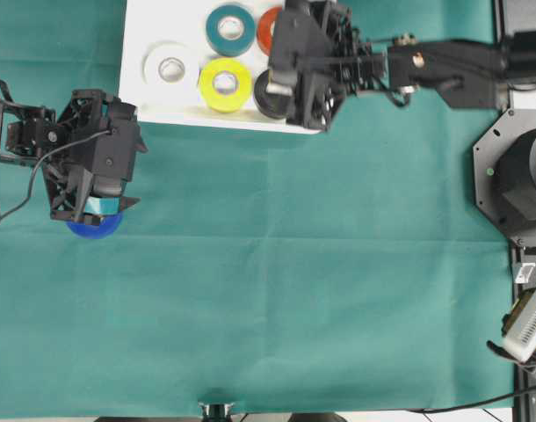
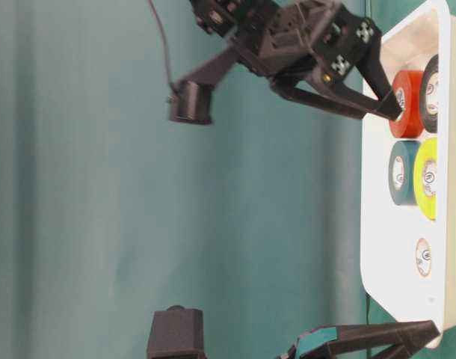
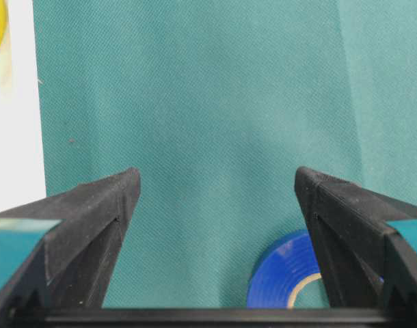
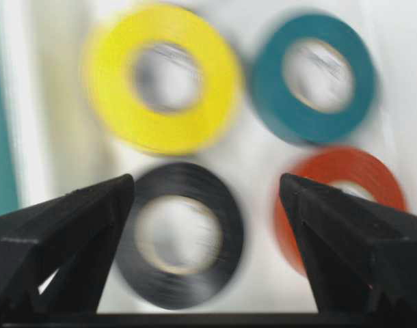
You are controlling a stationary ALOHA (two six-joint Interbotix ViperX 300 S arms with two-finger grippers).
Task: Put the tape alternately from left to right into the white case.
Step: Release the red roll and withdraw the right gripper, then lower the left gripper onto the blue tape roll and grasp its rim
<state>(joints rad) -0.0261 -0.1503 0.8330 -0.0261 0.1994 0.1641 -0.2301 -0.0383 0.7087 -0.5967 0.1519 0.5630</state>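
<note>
Five rolls lie in the white case (image 1: 154,97), the right gripper (image 4: 207,198) spread above the black roll (image 4: 181,236), so the wide-open left gripper (image 3: 215,188) must next close on the blue roll (image 3: 290,277) lying on the cloth

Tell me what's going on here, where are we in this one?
Two arms are loading tape rolls into a white case. Five already lie in it: white, teal, red, yellow and black. The right gripper is open above the black roll, holding nothing. The blue roll lies on the green cloth, outside the case, with the open left gripper over it.
</note>
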